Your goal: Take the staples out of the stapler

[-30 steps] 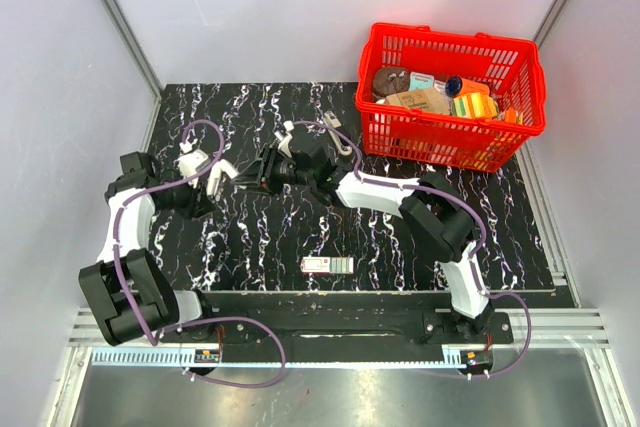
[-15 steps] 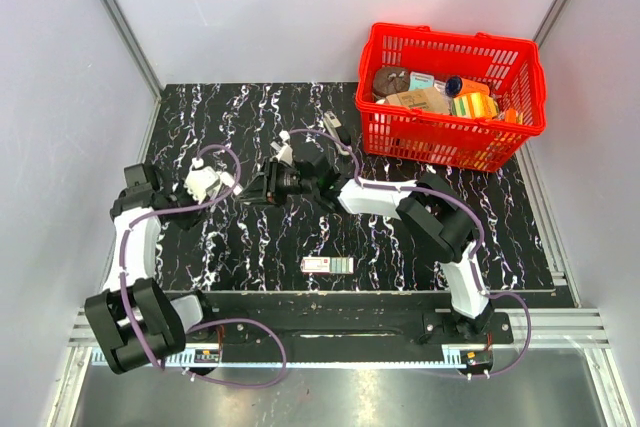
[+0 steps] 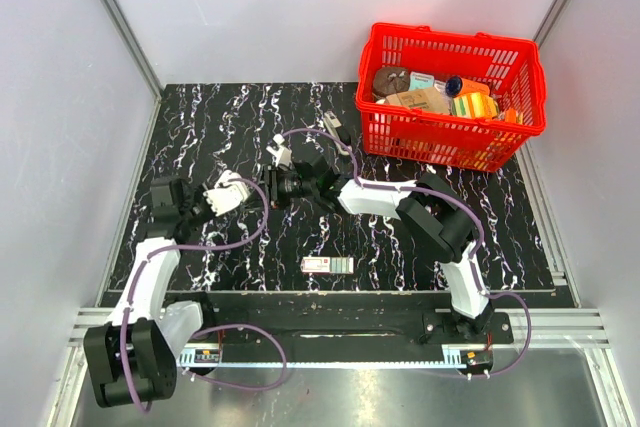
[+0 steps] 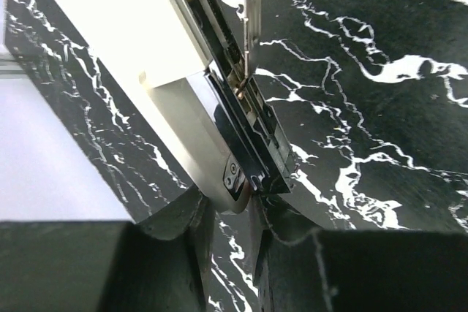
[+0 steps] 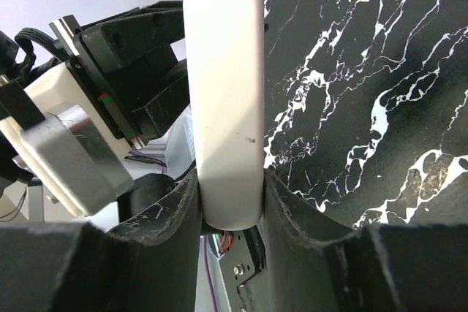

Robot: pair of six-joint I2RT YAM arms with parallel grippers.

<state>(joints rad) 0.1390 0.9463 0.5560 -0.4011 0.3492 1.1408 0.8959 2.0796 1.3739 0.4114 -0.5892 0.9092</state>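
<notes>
Left of the red basket (image 3: 455, 142), well inside the table (image 3: 210, 117) edges, left gripper (image 4: 230, 210) and right gripper (image 5: 230, 195) both pinch the stapler (image 4: 139, 56); from above it is mostly hidden.

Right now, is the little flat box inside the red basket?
No, the flat box lies on the black table near its front edge, far from the red basket.

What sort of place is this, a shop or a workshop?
Most likely a robot test cell in a lab: a left arm and right arm bolted to one table, both holding a stapler, plain walls close around, and a basket of odd goods.
</notes>
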